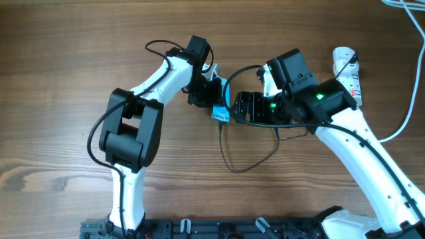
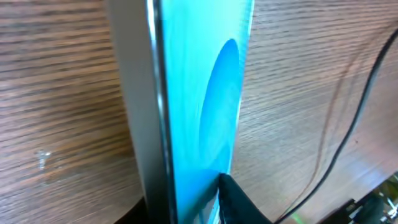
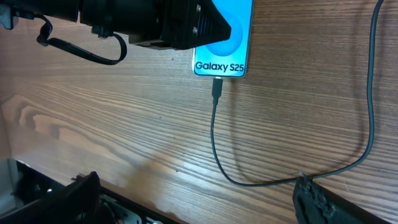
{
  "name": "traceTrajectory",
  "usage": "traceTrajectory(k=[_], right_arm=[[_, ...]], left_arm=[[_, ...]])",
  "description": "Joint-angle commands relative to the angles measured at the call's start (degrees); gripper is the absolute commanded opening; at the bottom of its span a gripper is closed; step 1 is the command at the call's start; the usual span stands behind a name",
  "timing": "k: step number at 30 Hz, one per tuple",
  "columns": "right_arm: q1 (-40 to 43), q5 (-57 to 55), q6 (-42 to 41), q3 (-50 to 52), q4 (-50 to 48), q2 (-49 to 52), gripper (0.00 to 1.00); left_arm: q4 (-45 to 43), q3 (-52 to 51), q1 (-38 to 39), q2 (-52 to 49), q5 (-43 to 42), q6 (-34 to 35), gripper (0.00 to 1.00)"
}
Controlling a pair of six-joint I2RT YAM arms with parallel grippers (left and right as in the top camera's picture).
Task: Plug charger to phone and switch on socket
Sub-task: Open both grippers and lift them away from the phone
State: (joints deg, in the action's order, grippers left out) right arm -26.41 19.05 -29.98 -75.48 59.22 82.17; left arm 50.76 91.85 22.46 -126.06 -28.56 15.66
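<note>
The phone (image 1: 220, 108) is tilted up off the wooden table with its teal screen toward my right arm; "Galaxy S25" shows at its bottom edge in the right wrist view (image 3: 221, 66). My left gripper (image 1: 207, 89) is opening around the phone, and the phone fills the left wrist view (image 2: 199, 112). The charger's black plug tip (image 3: 216, 86) sits at the phone's bottom port. Its thin cable (image 1: 229, 156) loops over the table. My right gripper (image 1: 242, 106) is open and empty just right of the phone, with the cable passing by its right finger (image 3: 314, 196). The white socket (image 1: 350, 72) lies at the far right, partly behind the right arm.
A thick white cord (image 1: 413, 93) runs from the socket along the table's right edge. The left arm's body (image 1: 129, 129) stands left of centre. A black rail (image 1: 219, 229) lines the table's front edge.
</note>
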Motion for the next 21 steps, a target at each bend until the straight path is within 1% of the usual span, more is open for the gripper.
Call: traceTrajectory(k=[1,6,8,9,11,12,13,14,16,21], right_arm=[[0.02,0.63,-0.02,-0.90,1.07,-1.03,1.00],[0.02,-1.49,-0.20,-0.90,3.69,-1.03,1.00],[0.02,-1.46,-0.20,-0.90,4.35,-1.03,1.00],[0.02,-1.49,-0.17,-0.90,4.55,-1.03,1.00],[0.02,-1.49,-0.15,-0.90,4.92,-1.03,1.00],[0.02,-1.46,-0.17,-0.90,5.01,-1.03,1.00],[0.02,-1.46,-0.15,-0.90,5.18,-1.03,1.00],[0.02,-1.46,-0.04,-0.90,5.42,-1.03,1.00],[0.02,-2.32,0.04,-0.90,6.43,-1.03,1.00],[0.04,-7.43,-0.04,-0.92,8.37,-1.03,1.00]], left_arm=[[0.33,-0.09,0.15,-1.16,3.13,-0.17,0.29],[1.51,-0.09,0.15,-1.16,6.84,-0.17,0.31],[2.05,-0.09,0.15,-1.16,8.15,-0.17,0.37],[2.27,-0.09,0.15,-1.16,8.33,-0.20,0.44],[2.64,-0.09,0.15,-1.16,8.74,-0.17,0.45],[2.73,-0.09,0.15,-1.16,8.81,-0.20,0.48],[2.82,-0.09,0.15,-1.16,8.98,-0.20,0.54],[2.89,-0.09,0.15,-1.16,9.16,-0.17,0.54],[3.06,-0.09,0.15,-1.16,9.16,-0.17,0.59],[4.26,0.33,-0.42,-0.72,9.16,-0.15,0.59]])
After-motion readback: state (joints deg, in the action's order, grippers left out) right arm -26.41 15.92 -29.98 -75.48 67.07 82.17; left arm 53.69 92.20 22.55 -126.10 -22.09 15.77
